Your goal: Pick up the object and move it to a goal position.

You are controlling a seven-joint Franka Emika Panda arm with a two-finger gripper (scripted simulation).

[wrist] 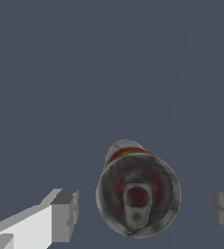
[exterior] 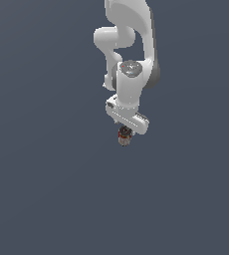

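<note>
Wrist view shows the can (wrist: 138,194) low and centre in the frame, seen end-on, with the two grey pads (wrist: 65,215) standing off either side of it and clear gaps between pad and can. So the jaws are wide open and hold nothing. The step in hand looks like the descent before the grasp: keep the can midway between the pads, go low enough to catch its round side, then close evenly so it doesn't roll or tip. Its top is a dull metal disc with a pull-tab shape, red and dark patches, and a red and whitish wall behind. Exterior view has the gripper (exterior: 126,130) at mid-frame right over the can (exterior: 124,138), on a plain dark grey floor (exterior: 47,199).
</note>
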